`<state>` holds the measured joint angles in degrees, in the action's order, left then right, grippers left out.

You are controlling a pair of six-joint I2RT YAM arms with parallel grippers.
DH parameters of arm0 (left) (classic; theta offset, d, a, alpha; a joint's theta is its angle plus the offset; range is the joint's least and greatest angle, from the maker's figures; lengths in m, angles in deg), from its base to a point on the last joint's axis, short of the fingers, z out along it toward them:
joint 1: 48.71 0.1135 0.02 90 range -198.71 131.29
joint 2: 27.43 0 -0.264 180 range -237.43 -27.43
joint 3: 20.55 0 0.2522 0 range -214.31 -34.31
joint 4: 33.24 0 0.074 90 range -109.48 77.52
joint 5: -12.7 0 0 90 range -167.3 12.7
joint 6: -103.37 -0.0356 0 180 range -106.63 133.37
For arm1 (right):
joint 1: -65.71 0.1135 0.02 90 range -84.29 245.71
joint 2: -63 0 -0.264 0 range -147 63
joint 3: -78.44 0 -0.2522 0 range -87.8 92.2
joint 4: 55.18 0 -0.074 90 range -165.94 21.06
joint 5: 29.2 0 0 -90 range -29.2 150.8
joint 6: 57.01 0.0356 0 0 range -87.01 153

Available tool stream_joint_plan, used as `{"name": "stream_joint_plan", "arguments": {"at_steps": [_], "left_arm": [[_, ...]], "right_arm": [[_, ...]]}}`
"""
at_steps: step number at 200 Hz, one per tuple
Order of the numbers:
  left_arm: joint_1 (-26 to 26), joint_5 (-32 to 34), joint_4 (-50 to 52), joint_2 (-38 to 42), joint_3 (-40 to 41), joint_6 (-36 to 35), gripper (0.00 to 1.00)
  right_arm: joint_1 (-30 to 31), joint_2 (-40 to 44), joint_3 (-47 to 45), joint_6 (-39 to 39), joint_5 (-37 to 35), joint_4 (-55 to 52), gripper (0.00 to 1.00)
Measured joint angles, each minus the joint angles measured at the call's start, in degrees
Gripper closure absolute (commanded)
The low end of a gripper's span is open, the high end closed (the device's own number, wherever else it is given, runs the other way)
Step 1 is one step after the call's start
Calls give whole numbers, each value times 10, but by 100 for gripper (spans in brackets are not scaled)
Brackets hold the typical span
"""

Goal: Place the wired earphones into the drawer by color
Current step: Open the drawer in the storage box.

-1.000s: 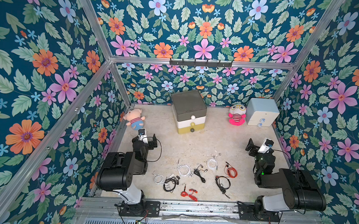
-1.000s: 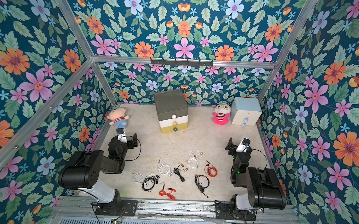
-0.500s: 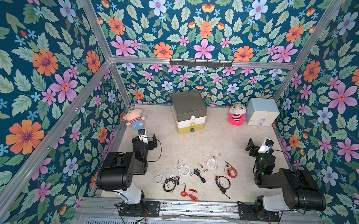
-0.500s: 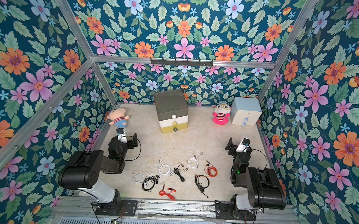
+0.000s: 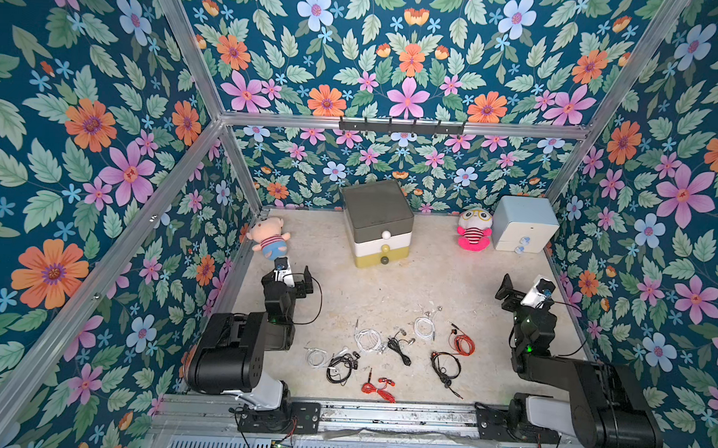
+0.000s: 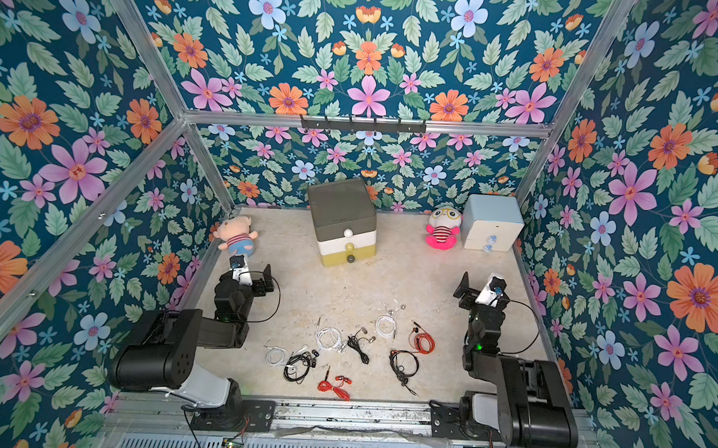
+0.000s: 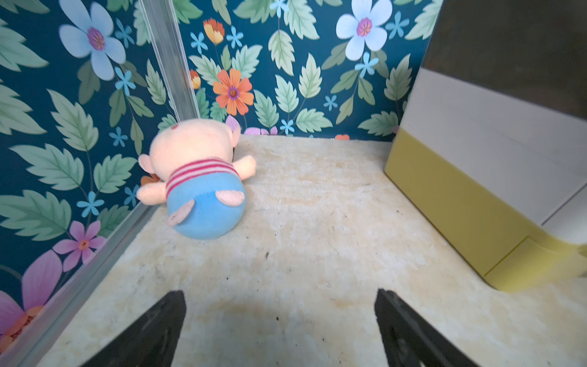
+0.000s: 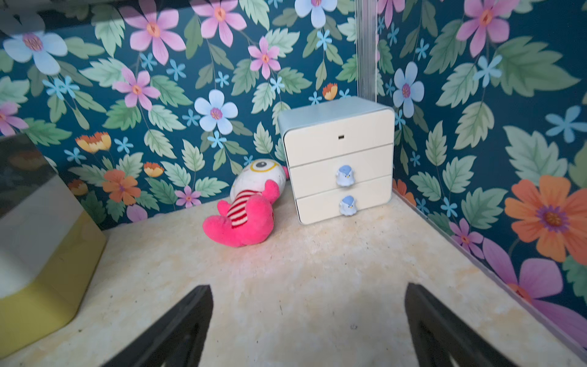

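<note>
Red, black and white thin cable in eight small loose coils: earphones [image 5: 400, 347], each with earbuds and a jack plug. Three white sets [image 5: 367, 339], three black sets [image 5: 446, 368] and two red sets [image 5: 462, 344] lie flat, scattered near the front edge of the table [image 5: 430, 278], between the two arms.

Drawer [image 5: 378, 230]: rounded plastic box at the middle of the back edge. Three tiers, grey over white over yellow, with ball knobs, all shut.

Table: beige, mottled, matt.

Left gripper [image 7: 279, 298]: black fingers spread wide, empty, over bare table near the left edge.

Right gripper [image 8: 308, 292]: fingers likewise wide apart, empty, near the right edge.

Cabinet [image 5: 523, 230]: pale blue shell, cream fronts, bird-shaped knobs, in the back right corner.

Pink plush [image 5: 473, 234]: just beside the cabinet.

Pig plush [image 5: 269, 237]: soft, striped, at the left edge.
</note>
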<state>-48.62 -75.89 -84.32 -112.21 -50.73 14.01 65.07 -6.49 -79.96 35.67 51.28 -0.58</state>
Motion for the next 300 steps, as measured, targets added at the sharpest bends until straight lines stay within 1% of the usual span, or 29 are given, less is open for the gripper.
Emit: {"name": "stream_joint_plan", "arguments": {"at_steps": [19,29,55,83,107,117,135,160,181,202,221,246,276,300], "left_arm": [[-1,-2,32,47,-1,0,1],[-1,-8,65,81,-3,5,1],[-1,-1,121,156,-12,74,1],[-1,-12,200,194,-40,151,1],[-1,-18,273,202,-75,217,1],[-1,-32,299,202,-84,231,1],[-1,-79,313,204,-80,247,1],[-2,-142,303,204,-51,272,1],[-12,-170,261,189,-27,299,1],[-37,-195,202,167,5,317,1],[-66,-197,165,155,27,323,1],[-99,-196,156,160,32,309,1],[-108,-176,157,185,31,293,1],[-119,-173,162,205,30,282,1]], "right_arm": [[0,74,24,21,-5,-67,1],[0,111,42,40,-6,-117,1],[0,182,78,95,10,-222,1],[1,220,101,139,65,-315,1],[2,229,124,170,118,-370,1],[9,229,134,176,138,-393,1],[40,223,155,186,171,-425,1],[88,197,185,184,189,-461,1],[116,168,200,186,195,-471,1],[169,135,212,187,197,-479,3],[216,102,234,186,183,-480,7],[262,60,264,187,171,-478,10],[302,9,301,193,156,-468,14],[329,-40,340,201,150,-458,19]]}}
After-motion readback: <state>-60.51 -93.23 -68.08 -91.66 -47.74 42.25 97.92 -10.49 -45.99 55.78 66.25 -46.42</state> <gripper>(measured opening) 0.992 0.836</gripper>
